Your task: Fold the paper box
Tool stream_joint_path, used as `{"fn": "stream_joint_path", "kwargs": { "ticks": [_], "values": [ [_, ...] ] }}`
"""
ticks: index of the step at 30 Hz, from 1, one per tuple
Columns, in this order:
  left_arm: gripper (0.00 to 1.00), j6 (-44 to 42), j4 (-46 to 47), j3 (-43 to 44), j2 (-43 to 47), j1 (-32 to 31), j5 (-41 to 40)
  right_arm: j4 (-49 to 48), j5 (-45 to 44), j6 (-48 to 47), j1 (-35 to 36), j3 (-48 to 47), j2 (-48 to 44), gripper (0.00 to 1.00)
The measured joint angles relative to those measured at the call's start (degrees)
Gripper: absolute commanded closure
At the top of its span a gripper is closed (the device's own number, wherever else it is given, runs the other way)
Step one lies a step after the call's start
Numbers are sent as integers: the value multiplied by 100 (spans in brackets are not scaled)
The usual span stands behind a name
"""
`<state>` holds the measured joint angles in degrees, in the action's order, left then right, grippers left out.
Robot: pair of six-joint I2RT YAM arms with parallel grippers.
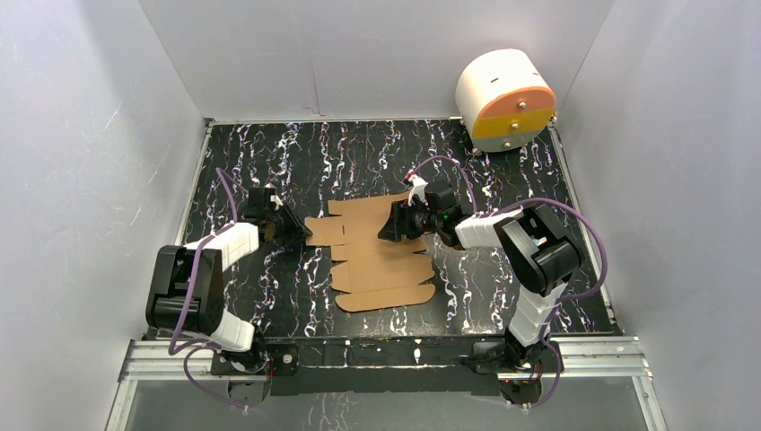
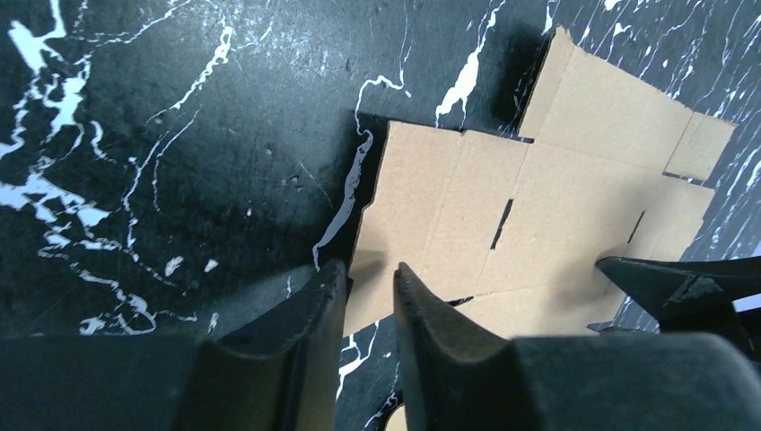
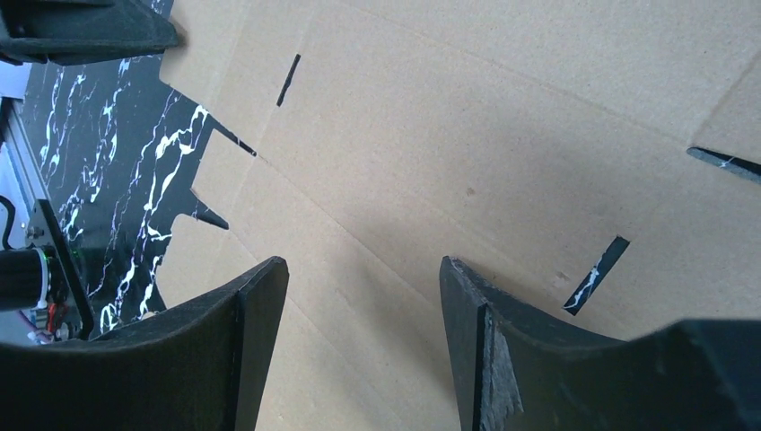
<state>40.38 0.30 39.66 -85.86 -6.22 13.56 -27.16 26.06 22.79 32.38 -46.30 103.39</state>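
The paper box [image 1: 381, 256] is a flat brown die-cut cardboard sheet with flaps and slots, lying mid-table. My left gripper [image 1: 301, 232] sits low at its left edge. In the left wrist view the gripper [image 2: 368, 269] has only a narrow gap between its jaws, with a corner of the left flap [image 2: 422, 189] showing just past the tips; I cannot see it pinched. My right gripper [image 1: 388, 229] hovers over the sheet's upper right part. In the right wrist view it [image 3: 359, 262] stands wide open above bare cardboard [image 3: 449, 135], holding nothing.
A white cylinder with an orange-and-yellow face [image 1: 504, 97] leans in the back right corner. Grey walls enclose the black marbled table [image 1: 269, 162] on three sides. A metal rail [image 1: 386, 355] runs along the near edge by the arm bases.
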Motion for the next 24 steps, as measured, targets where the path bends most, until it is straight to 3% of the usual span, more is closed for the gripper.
{"fn": "stream_joint_path", "kwargs": {
  "ticks": [4,10,24],
  "values": [
    [84,-125,-304,98,138,-149,-264,-44,-9,0,0,0,17,29],
    [91,-361,-885,643,109,-852,-1189,-50,-61,-4,13,0,17,29],
    [96,-658,-1963,1746,-507,-2035,-3143,-166,-122,0,44,0,68,29]
  ]
}}
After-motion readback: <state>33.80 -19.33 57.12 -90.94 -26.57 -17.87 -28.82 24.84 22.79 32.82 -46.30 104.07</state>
